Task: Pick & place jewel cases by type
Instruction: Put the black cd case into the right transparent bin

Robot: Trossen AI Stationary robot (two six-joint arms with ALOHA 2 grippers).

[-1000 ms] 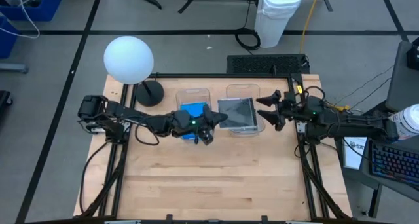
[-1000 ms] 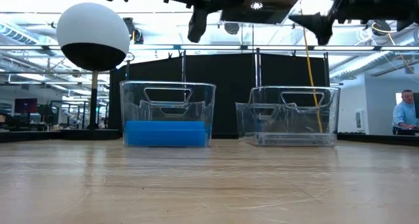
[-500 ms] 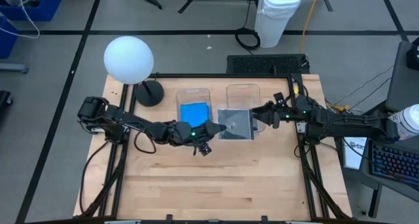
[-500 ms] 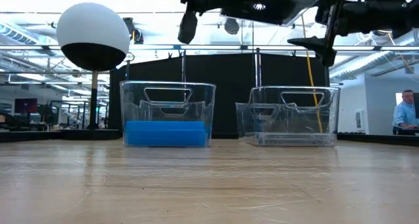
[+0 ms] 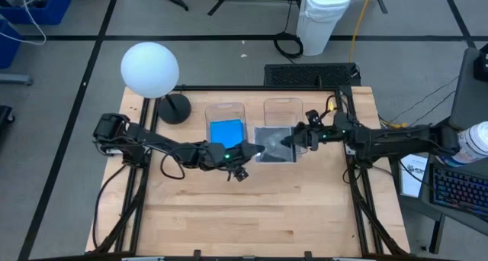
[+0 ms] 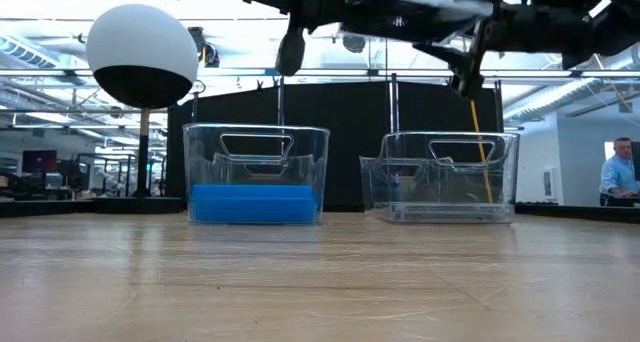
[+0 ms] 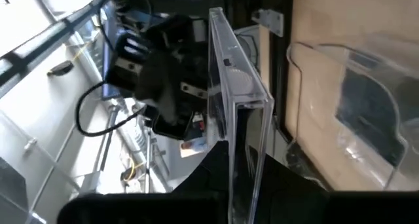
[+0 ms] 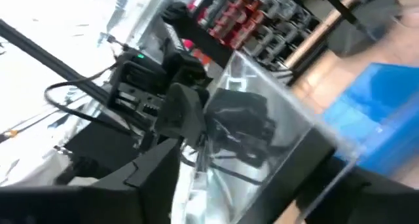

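My left gripper [image 5: 252,150] grasps a grey see-through jewel case [image 5: 274,145] above the right tub [image 6: 440,177]. My right gripper [image 5: 293,139] straddles its opposite edge, fingers parted.

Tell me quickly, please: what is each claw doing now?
Left claw: closed, holding the squarish grey see-through plastic case.
Right claw: open, at the case's far edge.
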